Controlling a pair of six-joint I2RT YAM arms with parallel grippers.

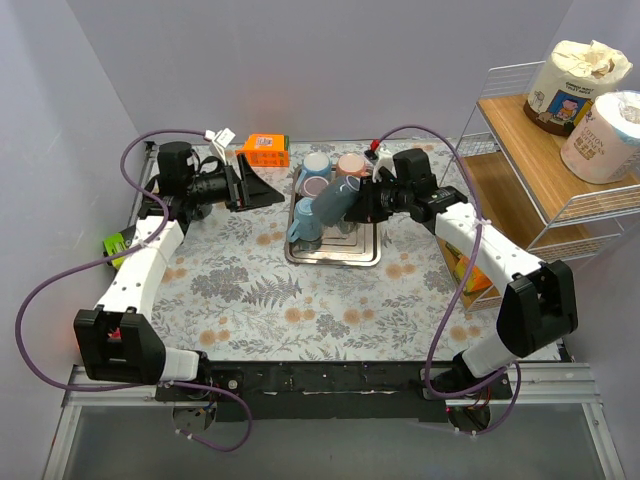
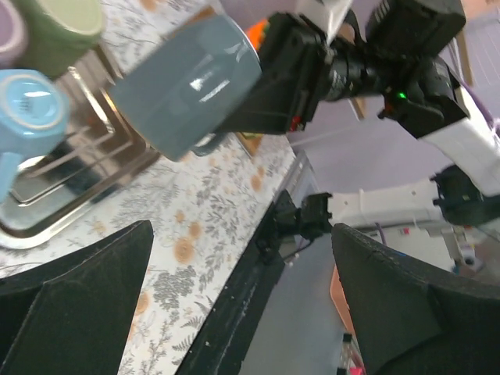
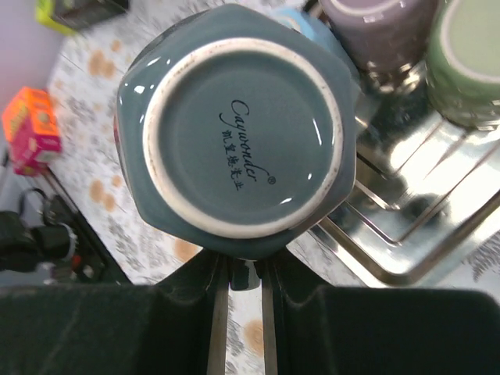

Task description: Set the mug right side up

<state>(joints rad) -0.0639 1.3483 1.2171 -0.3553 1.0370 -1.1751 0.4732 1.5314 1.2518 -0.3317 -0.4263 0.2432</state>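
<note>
My right gripper (image 1: 362,198) is shut on the handle of a grey-blue mug (image 1: 331,203) and holds it tilted above the metal tray (image 1: 335,259). In the right wrist view the mug's base (image 3: 242,141) faces the camera and its handle (image 3: 244,275) sits between my fingers (image 3: 156,328). The mug also shows in the left wrist view (image 2: 187,86), lying sideways in the air. My left gripper (image 1: 262,187) is open and empty just left of the tray, clear of the mug; its fingers (image 2: 70,297) frame the table edge.
The tray holds a light blue mug (image 1: 303,232), a purple mug (image 1: 314,186), a pale blue mug (image 1: 317,163) and a pink mug (image 1: 350,165). An orange box (image 1: 264,150) lies at the back. A wire shelf (image 1: 530,170) with paper rolls stands at the right.
</note>
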